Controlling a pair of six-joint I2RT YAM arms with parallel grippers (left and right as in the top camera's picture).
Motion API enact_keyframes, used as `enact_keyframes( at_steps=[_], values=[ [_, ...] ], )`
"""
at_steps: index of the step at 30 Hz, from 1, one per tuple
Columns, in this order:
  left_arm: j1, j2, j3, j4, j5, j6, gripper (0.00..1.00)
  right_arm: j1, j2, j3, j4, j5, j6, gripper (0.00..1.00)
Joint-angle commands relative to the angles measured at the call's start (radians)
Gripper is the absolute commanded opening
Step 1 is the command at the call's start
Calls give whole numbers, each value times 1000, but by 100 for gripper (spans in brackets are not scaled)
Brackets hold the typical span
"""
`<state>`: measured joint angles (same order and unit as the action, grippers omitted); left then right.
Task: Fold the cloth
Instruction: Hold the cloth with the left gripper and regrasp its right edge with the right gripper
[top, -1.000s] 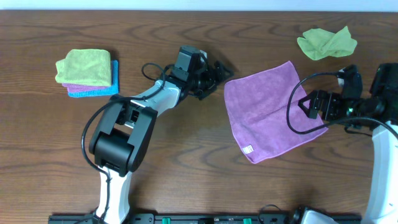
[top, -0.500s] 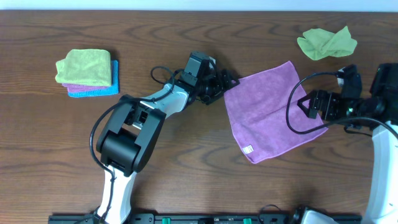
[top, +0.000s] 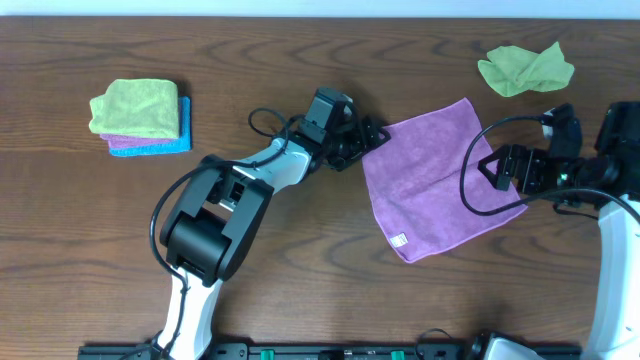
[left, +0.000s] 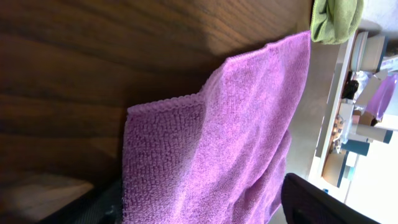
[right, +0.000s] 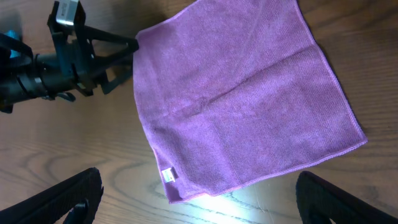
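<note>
The purple cloth (top: 435, 175) lies flat and unfolded on the wooden table, turned like a diamond, with a white tag near its bottom corner. My left gripper (top: 368, 135) is open at the cloth's left corner. In the left wrist view the cloth (left: 236, 143) fills the gap between the spread fingers (left: 205, 208). My right gripper (top: 495, 168) is open and empty at the cloth's right edge. Its wrist view shows most of the cloth (right: 242, 99), the left gripper (right: 99, 53) at the cloth's corner, and its own fingers (right: 199, 199) wide apart.
A crumpled green cloth (top: 525, 68) lies at the back right and also shows in the left wrist view (left: 336, 18). A stack of folded cloths, green on purple on blue (top: 142, 118), sits at the back left. Cables trail from both arms.
My left gripper has moved right across the table and reached the cloth's left corner. The right arm and the cloth have not moved.
</note>
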<state>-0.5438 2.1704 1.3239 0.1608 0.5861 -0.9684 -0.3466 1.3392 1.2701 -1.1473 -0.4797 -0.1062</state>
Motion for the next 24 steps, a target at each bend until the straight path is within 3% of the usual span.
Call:
enact_keyframes(
  at_steps=[1,5,12,14,17,24],
  values=[
    [-1,19,16,-5,-30,3,78,-8,-13,-5,-1,-23,5,99],
    [-1,34,16,-10,-31,2,64,-8,-13,-5,-1,-23,5,99],
    [5,44,16,-29,-69,8,20,-8,-13,-5,-9,-23,8,99],
    [12,44,16,-29,-72,32,13,-8,-13,-5,-16,-22,7,99],
    [33,44,16,-29,-70,57,6,-5,-13,-14,-24,-23,-1,99],
    [145,44,16,-29,-39,81,6,2,-13,-82,-18,-22,-12,99]
  ],
)
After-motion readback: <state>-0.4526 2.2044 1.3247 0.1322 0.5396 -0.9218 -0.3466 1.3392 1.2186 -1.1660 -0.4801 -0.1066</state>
